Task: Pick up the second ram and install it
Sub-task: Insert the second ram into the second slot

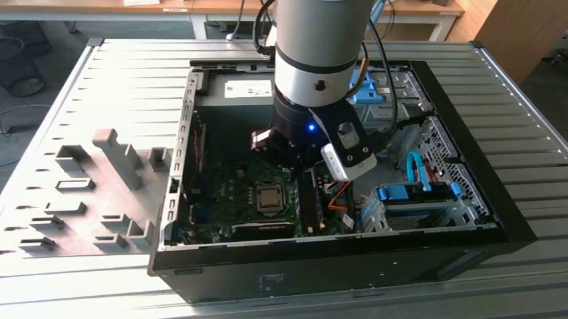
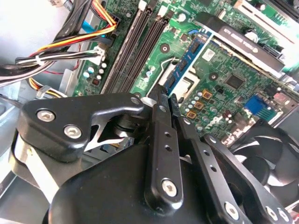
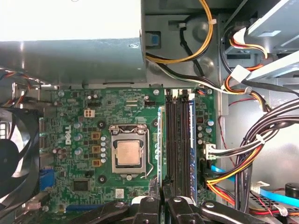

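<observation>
Fingers (image 2: 160,126) are pinching the ram (image 2: 187,60), holding it over the motherboard (image 3: 79,121), between the processor socket (image 3: 128,154) and the dark slots (image 3: 180,140), inside the open case (image 1: 310,266), which is sitting on the slatted grey bench (image 1: 523,133)

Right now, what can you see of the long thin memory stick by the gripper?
The second ram is a long, thin, flat blue-green board with dark chips. It stands on edge over the green motherboard, between the square silver processor and the empty black slots. The black metal gripper is shut on its middle. Whether it is seated I cannot tell.
</observation>
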Controlling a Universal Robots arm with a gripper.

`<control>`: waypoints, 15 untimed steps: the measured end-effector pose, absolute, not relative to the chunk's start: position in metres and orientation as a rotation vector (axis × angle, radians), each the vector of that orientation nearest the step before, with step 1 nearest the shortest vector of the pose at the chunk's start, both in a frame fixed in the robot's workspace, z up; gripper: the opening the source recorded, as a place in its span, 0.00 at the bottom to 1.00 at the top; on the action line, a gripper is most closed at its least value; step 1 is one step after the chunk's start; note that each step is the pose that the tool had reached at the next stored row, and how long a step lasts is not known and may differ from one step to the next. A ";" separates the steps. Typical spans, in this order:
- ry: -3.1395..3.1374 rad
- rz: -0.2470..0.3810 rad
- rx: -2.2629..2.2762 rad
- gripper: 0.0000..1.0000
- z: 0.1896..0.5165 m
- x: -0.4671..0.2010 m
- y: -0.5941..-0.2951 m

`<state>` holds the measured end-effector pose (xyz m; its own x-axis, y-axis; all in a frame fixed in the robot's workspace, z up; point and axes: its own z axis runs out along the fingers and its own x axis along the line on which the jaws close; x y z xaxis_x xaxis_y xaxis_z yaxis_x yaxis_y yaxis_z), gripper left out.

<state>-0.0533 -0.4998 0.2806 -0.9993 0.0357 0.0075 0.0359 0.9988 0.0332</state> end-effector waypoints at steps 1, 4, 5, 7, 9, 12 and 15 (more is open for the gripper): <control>-3.134 -0.052 -0.057 0.14 0.281 -0.053 -0.500; -3.134 -0.052 -0.057 0.14 0.281 -0.053 -0.500; -3.134 -0.052 -0.057 0.14 0.281 -0.053 -0.500; -3.134 -0.053 -0.057 0.14 0.280 -0.053 -0.500; -3.134 -0.052 -0.057 0.14 0.280 -0.052 -0.500; -3.134 -0.052 -0.057 0.14 0.279 -0.051 -0.500; -3.134 -0.052 -0.057 0.14 0.278 -0.050 -0.500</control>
